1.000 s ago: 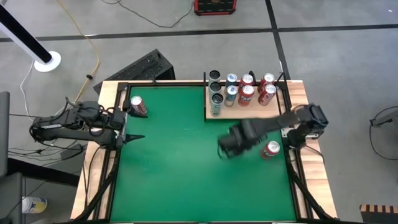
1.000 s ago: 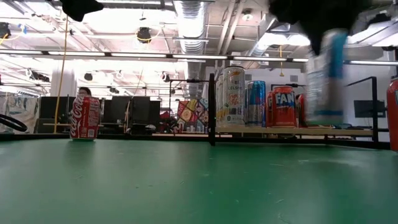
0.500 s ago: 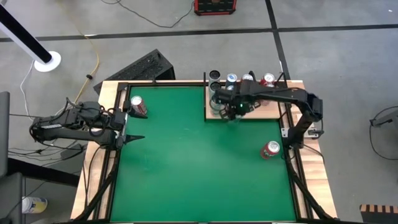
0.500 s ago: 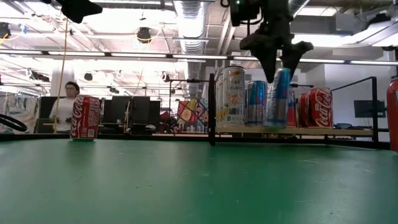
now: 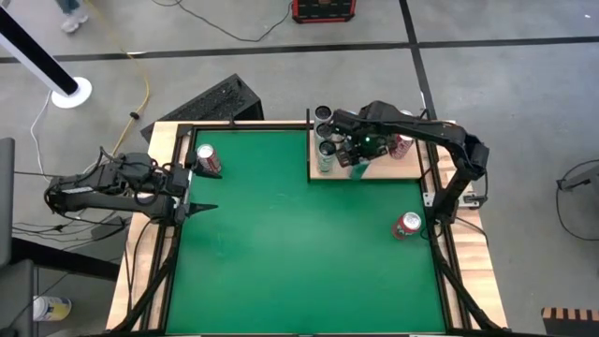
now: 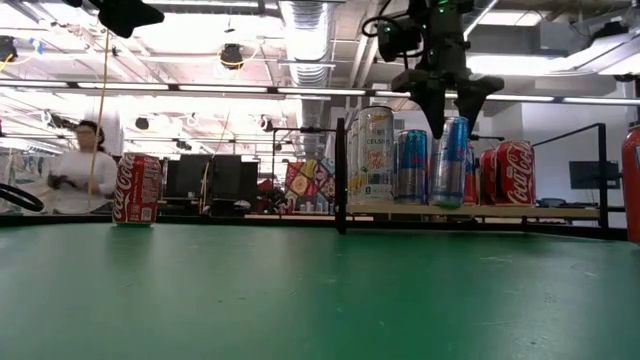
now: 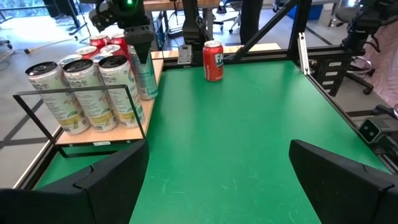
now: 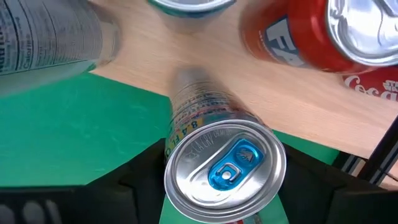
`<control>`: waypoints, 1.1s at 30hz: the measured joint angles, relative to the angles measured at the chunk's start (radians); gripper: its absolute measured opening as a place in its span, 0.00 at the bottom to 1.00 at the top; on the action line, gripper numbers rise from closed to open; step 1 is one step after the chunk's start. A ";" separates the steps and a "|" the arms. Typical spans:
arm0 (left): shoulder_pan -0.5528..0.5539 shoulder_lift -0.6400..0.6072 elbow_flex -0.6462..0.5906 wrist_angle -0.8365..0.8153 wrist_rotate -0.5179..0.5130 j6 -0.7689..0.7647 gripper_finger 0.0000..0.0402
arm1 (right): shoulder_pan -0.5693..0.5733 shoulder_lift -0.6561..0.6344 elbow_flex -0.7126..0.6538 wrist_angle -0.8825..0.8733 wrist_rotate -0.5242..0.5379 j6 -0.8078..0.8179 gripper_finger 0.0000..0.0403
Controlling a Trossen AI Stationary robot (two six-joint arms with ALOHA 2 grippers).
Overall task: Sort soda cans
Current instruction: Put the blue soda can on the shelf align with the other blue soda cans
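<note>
Landmark: we're placing everything off the wooden tray (image 5: 412, 167) at the far right of the green bench (image 5: 281, 243).

Left tool (image 5: 204, 206): parked at the bench's left edge, well away from the tray, fingers spread with nothing between them.

Lone red can, near right (image 5: 406, 226): standing on the green, on the nearer side of the tray and close to the right rail.

Lone red can, far left (image 6: 137, 189): upright on the green, well left of the tray, by the far-left corner.

Right tool (image 6: 445, 112): over the tray's front edge, pinching a slim blue-and-silver can (image 6: 449, 161) by its top. In the right wrist view we see that can's silver lid with the blue tab (image 8: 225, 165) right between the dark fingers.

That can's spot: at the tray's front edge; we can't tell if it's resting on the wood or just above it.

Cans on the tray: pale tall cans (image 7: 81, 93) on the tray's left end, a blue one (image 6: 411, 166) beside them, red ones (image 6: 514, 172) toward the right end.

Way back: a person (image 6: 78, 170) in the room behind the bench.
</note>
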 joint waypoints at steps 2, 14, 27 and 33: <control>0.000 0.000 0.000 0.000 0.000 0.006 0.93 | 0.000 0.000 0.000 0.016 -0.010 -0.013 0.70; 0.000 0.000 0.000 -0.005 -0.005 0.007 0.93 | -0.006 0.000 0.004 0.060 0.020 -0.023 0.96; 0.000 0.000 0.000 -0.016 -0.005 -0.001 0.93 | 0.067 -0.001 0.255 -0.128 0.039 -0.068 0.91; 0.000 0.000 0.000 -0.040 -0.004 -0.008 0.93 | 0.255 -0.115 0.149 -0.127 0.112 -0.070 0.85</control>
